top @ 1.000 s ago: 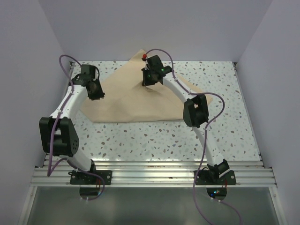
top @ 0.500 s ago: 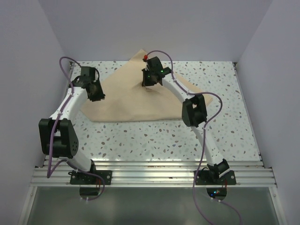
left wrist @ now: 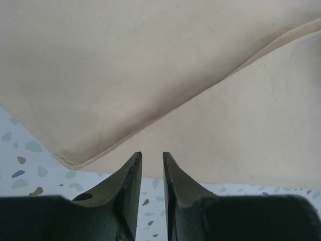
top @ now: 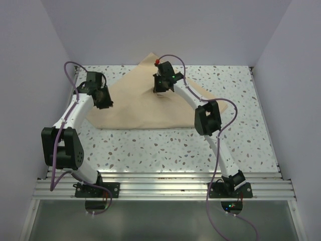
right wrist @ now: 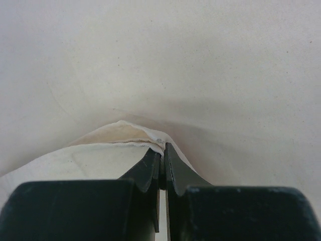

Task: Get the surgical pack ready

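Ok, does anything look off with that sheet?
The fabric sheet lies askew and doubled over, its far corner climbing the back wall, and the right gripper pinches a small ridge of it.

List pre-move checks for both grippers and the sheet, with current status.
1. Right gripper shut on a raised fold of the fabric sheet: ok.
2. Left gripper part open, nothing between its fingers: ok.
3. Left gripper on the sheet's edge: not ok; the edge lies just ahead of the tips, ungripped.
4. Sheet spread in a single layer on the table: not ok; one layer lies folded over another.
5. Instruments and gauze in view: not ok; none seen in any view.
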Robot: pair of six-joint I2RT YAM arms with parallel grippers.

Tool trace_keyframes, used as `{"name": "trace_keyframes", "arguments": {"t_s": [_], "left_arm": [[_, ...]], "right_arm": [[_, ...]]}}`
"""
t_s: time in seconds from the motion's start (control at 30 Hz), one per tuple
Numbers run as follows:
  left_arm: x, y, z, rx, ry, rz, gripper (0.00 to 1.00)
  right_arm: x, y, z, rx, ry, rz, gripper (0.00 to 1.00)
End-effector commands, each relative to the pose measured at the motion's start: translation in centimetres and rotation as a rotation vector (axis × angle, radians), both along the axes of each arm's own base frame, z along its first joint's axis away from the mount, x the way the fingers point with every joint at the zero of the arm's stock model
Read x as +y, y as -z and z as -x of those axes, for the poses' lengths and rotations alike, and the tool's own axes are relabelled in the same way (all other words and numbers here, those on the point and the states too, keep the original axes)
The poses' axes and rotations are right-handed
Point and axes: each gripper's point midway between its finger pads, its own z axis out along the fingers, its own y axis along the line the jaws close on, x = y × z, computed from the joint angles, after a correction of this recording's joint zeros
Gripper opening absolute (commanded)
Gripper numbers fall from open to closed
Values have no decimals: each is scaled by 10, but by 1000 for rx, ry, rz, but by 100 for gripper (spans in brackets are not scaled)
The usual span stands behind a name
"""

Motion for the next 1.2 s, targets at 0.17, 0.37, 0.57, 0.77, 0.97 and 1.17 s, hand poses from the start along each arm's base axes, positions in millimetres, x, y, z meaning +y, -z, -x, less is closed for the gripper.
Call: {"name": "trace_keyframes", "arguments": {"t_s": [0.17,0.37,0.57,0.77,0.97,1.17], "left_arm": [[1,-15,-5,-69,26,-3,27],[1,-12,-5,-58,27,-2,27],[4,-10,-5,-49,19,-13,27],[4,-6,-6,-39,18,-18,27],[4,-4,-9,-28,18,-21,28],[11,-1,-16,-8,-6,-41,33]], "right_arm": [[-8,-33,-28,-124,41,-15,0],[-1,-36,-36,-146,46,-51,0],[-2,-19,-36,-127,41,-34,0],[-2,-16,-39,-135,41,-31,0],[-2,-8,-39,-127,40,-27,4],[-10,-9,-46,-139,66,-18,9]]}}
